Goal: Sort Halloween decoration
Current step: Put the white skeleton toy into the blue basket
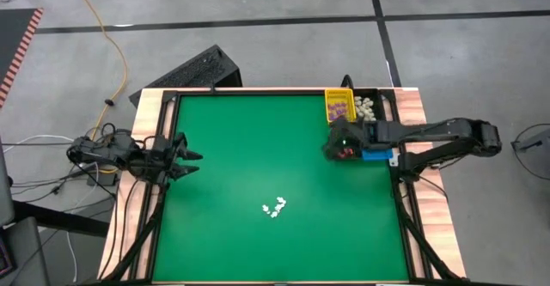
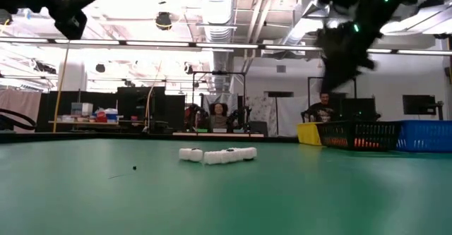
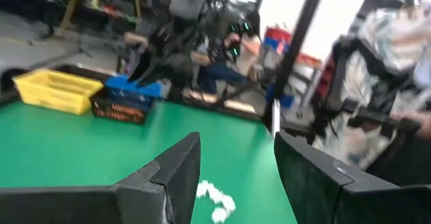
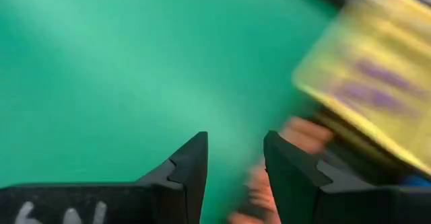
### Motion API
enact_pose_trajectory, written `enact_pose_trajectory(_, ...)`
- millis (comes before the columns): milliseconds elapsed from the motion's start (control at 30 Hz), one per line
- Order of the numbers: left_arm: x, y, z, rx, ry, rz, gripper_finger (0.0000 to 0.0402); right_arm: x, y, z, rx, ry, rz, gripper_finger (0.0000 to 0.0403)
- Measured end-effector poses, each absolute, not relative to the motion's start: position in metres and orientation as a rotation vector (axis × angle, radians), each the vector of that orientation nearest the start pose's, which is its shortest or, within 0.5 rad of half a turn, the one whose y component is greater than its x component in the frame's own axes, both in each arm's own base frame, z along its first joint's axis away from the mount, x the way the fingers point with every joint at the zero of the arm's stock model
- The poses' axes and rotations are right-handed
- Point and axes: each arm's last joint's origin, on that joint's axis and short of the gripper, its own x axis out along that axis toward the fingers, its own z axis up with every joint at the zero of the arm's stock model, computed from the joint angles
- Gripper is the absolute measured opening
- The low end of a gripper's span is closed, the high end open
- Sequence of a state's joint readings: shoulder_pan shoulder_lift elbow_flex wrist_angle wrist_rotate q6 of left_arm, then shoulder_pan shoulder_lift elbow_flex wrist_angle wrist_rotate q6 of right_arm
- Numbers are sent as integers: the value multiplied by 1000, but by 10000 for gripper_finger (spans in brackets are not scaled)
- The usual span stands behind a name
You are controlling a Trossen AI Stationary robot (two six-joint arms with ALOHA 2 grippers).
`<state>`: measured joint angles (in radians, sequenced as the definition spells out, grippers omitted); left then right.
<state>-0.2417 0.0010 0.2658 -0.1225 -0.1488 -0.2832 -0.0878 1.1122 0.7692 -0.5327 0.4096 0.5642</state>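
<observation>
White trinkets (image 1: 275,207) clustered mid-table, row running diagonally; right hand (image 1: 342,146) over black bin (image 1: 348,151)

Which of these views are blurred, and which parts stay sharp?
Right wrist view: heavy motion blur smears the yellow rectangular plastic bin and orange-red trinkets; the right gripper stays sharp. Left wrist view: the background is smeared. High view: sharp; the cream-white trinkets are distinct. Low view: bright ceiling lights glare.
</observation>
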Motion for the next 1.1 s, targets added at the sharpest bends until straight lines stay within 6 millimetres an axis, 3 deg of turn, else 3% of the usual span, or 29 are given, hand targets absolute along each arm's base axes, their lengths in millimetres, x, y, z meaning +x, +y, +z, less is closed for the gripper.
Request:
enact_pose_trajectory(100, 73, -15, 233, -301, -83, -139, 180, 234, 0, 250, 288, 591, -456, 168)
enact_pose_trajectory(200, 76, -15, 225, -297, -43, -132, 180, 248, 29, 248, 178, 540, -328, 167)
enact_pose_trajectory(433, 80, -17, 210, -322, 3, -132, 180, 282, 71, 210, 106, 537, -212, 163)
enact_pose_trajectory(733, 80, -16, 210, -310, 3, -125, 180, 321, 83, 161, 133, 477, -190, 167)
enact_pose_trajectory(900, 82, -17, 205, -305, 8, -115, 180, 334, 87, 147, 171, 468, -198, 167)
enact_pose_trajectory(1100, 90, -18, 183, -322, 24, -106, 180, 337, 103, 134, 145, 476, -204, 167)
